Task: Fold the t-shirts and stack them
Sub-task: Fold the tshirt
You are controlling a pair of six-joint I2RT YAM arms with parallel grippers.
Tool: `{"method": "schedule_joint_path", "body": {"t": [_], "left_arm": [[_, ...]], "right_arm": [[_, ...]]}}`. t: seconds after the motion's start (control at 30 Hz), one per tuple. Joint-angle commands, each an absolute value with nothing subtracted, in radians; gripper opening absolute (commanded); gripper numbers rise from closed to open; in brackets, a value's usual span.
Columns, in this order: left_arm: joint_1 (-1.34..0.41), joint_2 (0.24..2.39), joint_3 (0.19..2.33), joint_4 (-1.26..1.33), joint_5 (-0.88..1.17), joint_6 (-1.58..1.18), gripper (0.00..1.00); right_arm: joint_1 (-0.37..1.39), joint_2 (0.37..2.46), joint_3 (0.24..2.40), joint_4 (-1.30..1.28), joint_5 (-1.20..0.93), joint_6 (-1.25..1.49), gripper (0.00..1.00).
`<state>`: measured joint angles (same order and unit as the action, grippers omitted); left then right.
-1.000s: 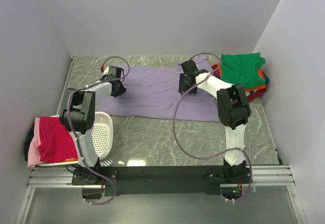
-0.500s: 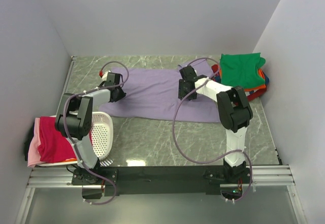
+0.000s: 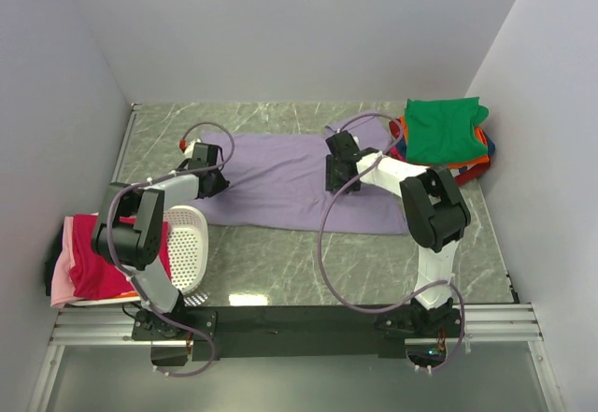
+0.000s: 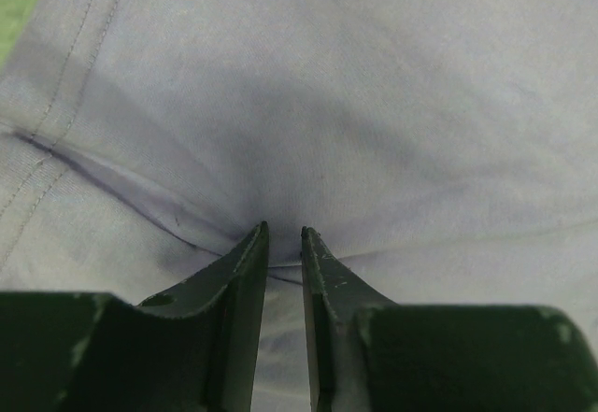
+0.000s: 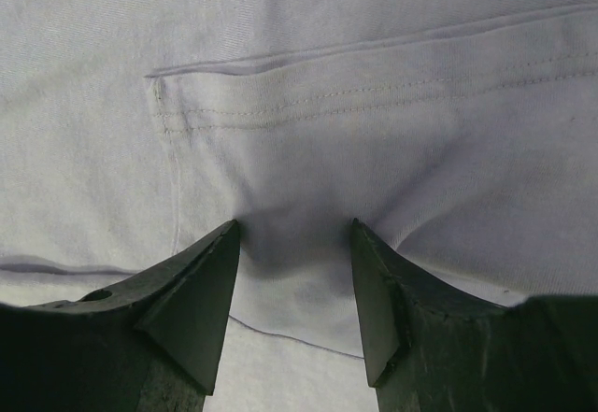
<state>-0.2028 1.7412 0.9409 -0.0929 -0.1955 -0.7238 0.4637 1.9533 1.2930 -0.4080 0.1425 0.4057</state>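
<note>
- White perforated plastic basket [image 3: 190, 242] on the grey marbled desk [image 3: 280, 262], just near-left of the lavender-purple cloth t-shirt [image 3: 276, 174].
- Magenta-red cloth t-shirt [image 3: 98, 255] lies on a pink cloth t-shirt [image 3: 59, 286], further near-left of the lavender shirt, over the basket's left part.
- Lavender shirt is spread flat across mid-desk.
- Left end effector [image 4: 283, 234] is at the lavender shirt's left edge, jaws nearly together, pressing on it.
- Right end effector [image 5: 294, 230] is on the shirt's right part by a stitched hem, jaws fairly wide, pressing on its cloth.
- Folded green cloth t-shirt [image 3: 444, 127] tops a stack far-right of the lavender shirt, orange cloth [image 3: 467, 163] showing under it.
</note>
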Motion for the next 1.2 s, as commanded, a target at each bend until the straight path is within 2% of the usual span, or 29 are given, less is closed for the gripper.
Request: {"method": "schedule_joint_path", "body": {"t": [0.0,0.6,0.7,0.97,1.17], "left_arm": [[-0.210,1.709,0.891,-0.213,-0.187,-0.732,0.28],[-0.210,1.617,0.845,-0.241,-0.254,-0.738,0.28],[-0.212,1.608,0.920,-0.258,-0.290,-0.738,0.29],[-0.198,1.684,1.296,-0.339,-0.371,-0.701,0.31],[-0.107,1.894,1.577,-0.445,-0.438,-0.655,0.31]], "right_arm": [[0.505,1.962,1.227,-0.499,0.081,0.449,0.58],[0.574,1.885,1.160,-0.532,0.067,0.485,0.58],[0.577,1.852,1.192,-0.551,0.090,0.471,0.59],[0.574,1.792,1.408,-0.650,0.156,0.396,0.62],[0.517,1.787,1.531,-0.644,0.112,0.341,0.65]]}}
